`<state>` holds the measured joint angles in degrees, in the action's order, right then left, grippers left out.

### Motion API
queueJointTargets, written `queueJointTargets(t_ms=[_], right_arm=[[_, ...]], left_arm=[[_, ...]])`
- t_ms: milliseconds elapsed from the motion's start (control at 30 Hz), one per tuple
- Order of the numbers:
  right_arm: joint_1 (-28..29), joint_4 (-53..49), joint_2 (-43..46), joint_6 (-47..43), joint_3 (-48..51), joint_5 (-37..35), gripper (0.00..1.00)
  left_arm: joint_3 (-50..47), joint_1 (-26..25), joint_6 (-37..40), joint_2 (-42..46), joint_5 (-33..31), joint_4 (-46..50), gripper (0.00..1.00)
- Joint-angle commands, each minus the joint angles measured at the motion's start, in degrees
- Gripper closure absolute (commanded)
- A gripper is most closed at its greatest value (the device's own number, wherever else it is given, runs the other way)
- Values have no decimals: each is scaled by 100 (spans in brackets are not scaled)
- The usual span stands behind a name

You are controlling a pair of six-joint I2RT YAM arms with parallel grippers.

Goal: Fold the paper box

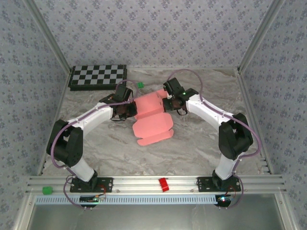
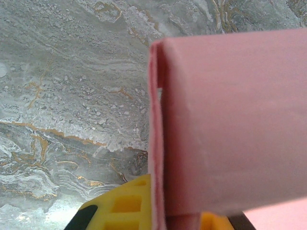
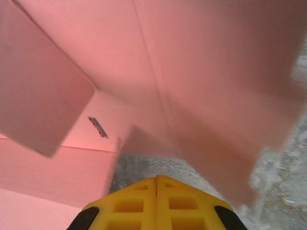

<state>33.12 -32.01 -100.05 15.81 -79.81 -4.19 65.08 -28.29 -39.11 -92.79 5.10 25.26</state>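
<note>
- Left pincer (image 2: 148, 197): closed on a side wall of the paper box (image 1: 152, 118). In the left wrist view the pink card edge runs down between the two yellow fingers (image 2: 120, 208).
- Right pincer (image 3: 157, 181): closed, its yellow fingers pressed together with nothing between them. It sits well above the tabletop at the opposite side of the box, with tilted pink panels rising just above and ahead of it.
- Box location: mid-tabletop (image 1: 201, 143), between the two pincers and touching both arms' working ends.
- Done, as judged: the far part of the box is partly raised. The wall held on the left stands upright and looks doubled over at its top edge. The panels on the right are lifted but loose and slanted.
- Left to do, as judged: the near flap (image 1: 154, 130) lies flat on the tabletop, unfolded. The raised walls need squaring, the tabs need tucking, and the lid needs closing. The task is roughly at its middle.
- Surroundings: a checkerboard (image 1: 98, 77) lies at the far left, well apart from the box.
</note>
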Motion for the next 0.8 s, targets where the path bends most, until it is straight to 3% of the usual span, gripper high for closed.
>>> queueJointTargets(t_ms=[0, 400, 600, 767], right_arm=[[-25, 294, 38, 143, 118, 512, 96], [-140, 723, -155, 131, 68, 1288, 97], [-132, 788, -42, 59, 106, 1385, 97], [-111, 994, 357, -29, 365, 982, 92]], left_arm=[[35, -38, -35, -47, 43, -104, 100], [13, -34, -35, -72, 114, -186, 100], [-57, -32, -35, -93, 87, -275, 100], [-90, -34, -27, -99, 97, -349, 100]])
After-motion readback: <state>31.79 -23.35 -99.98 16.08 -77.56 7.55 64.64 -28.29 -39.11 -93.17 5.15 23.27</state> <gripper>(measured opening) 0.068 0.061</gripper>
